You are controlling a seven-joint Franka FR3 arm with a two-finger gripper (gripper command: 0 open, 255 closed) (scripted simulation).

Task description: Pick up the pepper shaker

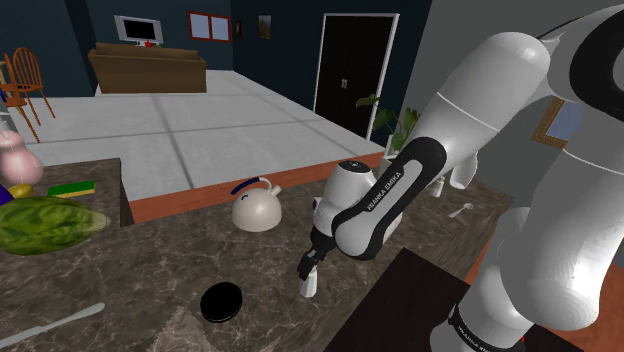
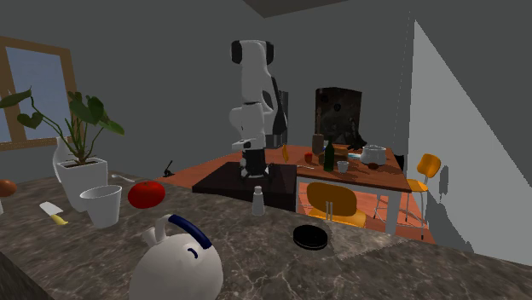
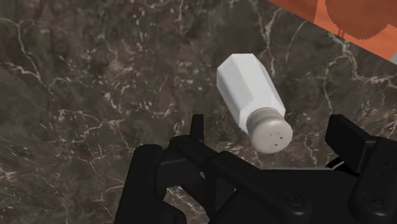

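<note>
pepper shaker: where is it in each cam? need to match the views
Shoulder view: pepper shaker at lower centre, just under the end effector.
Second exterior view: shaker at centre, upright on the countertop, below the arm.
Wrist view: shaker between the open fingers.
Shared landmark: the black disc lies near it in both exterior views.
</note>
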